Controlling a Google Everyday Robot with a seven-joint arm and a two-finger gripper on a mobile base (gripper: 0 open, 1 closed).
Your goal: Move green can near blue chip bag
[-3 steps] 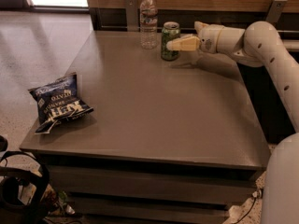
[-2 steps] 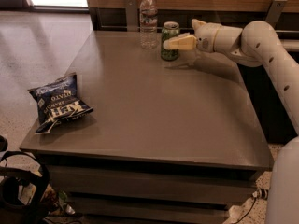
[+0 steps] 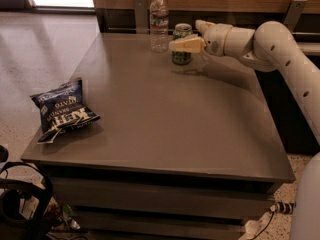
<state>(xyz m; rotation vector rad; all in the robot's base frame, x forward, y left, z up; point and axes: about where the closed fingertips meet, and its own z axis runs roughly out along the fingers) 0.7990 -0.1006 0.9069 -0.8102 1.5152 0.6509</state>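
Reaching farther across the can (image 3: 181,58) than a second ago, the gripper (image 3: 184,40) is now sitting at the far edge of the worktop (image 3: 175,119), about midway along it, and is crossing the can's front at mid-height. The can is standing where it was, upright, just beside the bottle (image 3: 159,21). The gripper is not yet clamping the can, only straddling it. The bag (image 3: 62,109) is lying at the left edge, near the front left corner, well apart from the can.

Judging from this, the grasp is the step in hand and the carry is not yet begun. Doing it well is likely meaning keeping the gripper level and centred on the can, so that closing is not tipping it or nudging it into the bottle. Lifting only slightly before swinging toward the left edge should be keeping the can steady, and it should be going down upright, short of the bag's wrinkled edge.
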